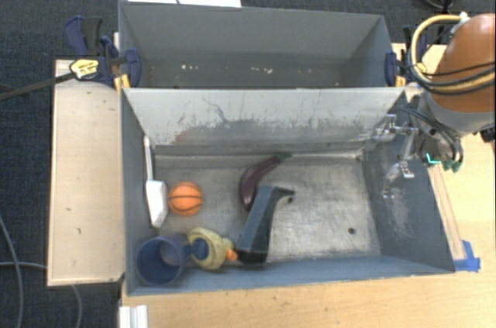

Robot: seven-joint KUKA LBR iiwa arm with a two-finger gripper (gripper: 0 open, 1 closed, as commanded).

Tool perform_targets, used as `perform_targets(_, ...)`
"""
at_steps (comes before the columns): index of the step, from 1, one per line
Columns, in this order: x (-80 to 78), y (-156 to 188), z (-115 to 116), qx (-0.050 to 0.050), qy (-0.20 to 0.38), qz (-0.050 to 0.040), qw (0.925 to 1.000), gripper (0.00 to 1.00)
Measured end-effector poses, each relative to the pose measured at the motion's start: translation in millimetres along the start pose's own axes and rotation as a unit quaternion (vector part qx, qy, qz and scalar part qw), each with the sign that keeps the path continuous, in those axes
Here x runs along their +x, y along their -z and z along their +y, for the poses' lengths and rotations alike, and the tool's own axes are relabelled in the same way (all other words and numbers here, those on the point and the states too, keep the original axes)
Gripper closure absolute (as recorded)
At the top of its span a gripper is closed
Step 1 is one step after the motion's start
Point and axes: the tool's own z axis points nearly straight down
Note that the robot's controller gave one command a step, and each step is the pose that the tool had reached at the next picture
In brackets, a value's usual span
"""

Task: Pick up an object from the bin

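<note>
- Jaws: positioned at the right of the frame, above the sloping right wall of the bin [411, 233], just below its upper right corner. I cannot tell whether my jaws are open or closed. Nothing is visible between them.
- Wrist: my orange cover [469, 47] sits further right and higher, outside the bin's rim.
- Nearest things: a purple aubergine-shaped piece [256, 179] lies at centre frame near the back wall. Just below it, a dark grey angled piece [260, 229] runs down towards the front wall. Both are well apart from my jaws, with bare bin floor between.
- Further left: an orange ball [186, 198] lies beside a white piece [155, 198] that leans on the left wall.
- Lower left corner: a blue cup [160, 260] lies just beside a yellow toy [209, 250], which touches the lower end of the angled piece.
- Progress, as judged: no thing is gripped or lifted, and every item rests on the floor. The pick is not yet done.
- Remaining, as judged: travel left across the floor, select one item, descend, close on it and raise it clear.
</note>
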Motion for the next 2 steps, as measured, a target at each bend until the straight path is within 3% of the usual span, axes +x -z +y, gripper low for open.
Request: perform_targets(2, -2.8, 0.3, 5.2, 0.002, 0.006, -0.0062, 1.0000, 0.00)
